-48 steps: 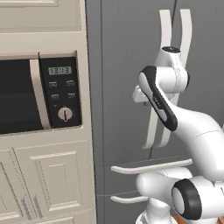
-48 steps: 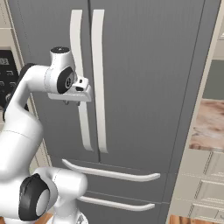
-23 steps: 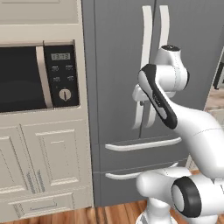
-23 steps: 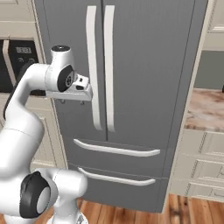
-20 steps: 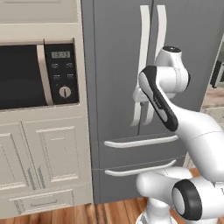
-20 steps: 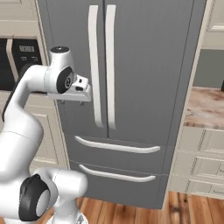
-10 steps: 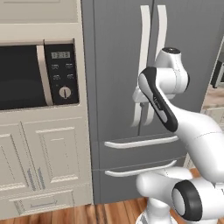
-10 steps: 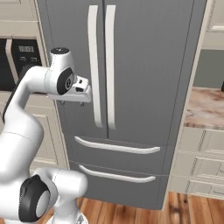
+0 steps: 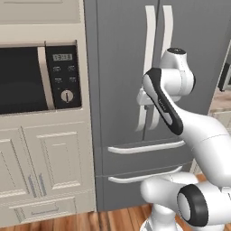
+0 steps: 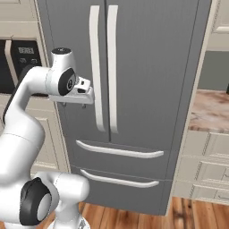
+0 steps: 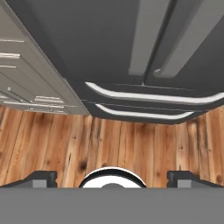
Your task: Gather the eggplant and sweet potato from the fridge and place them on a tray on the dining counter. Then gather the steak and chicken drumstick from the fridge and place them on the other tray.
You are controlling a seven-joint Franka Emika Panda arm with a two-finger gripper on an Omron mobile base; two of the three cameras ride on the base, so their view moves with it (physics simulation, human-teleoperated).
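Hand view: fridge (image 11: 100,48) above spread fingers (image 11: 40,178).

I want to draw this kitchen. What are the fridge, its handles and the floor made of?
The fridge looks like dark grey brushed metal: flat and matte. Its handles seem pale satin metal or plastic, smooth and curved. The floor looks like varnished wood planks, with grain and knots.

You have a built-in microwave (image 9: 34,79) set in the cream cabinet (image 9: 45,158), its dial (image 9: 66,95) under the keypad. Below runs a wood plank floor (image 11: 109,144). Cream drawers (image 10: 205,172) stand at the right edge.
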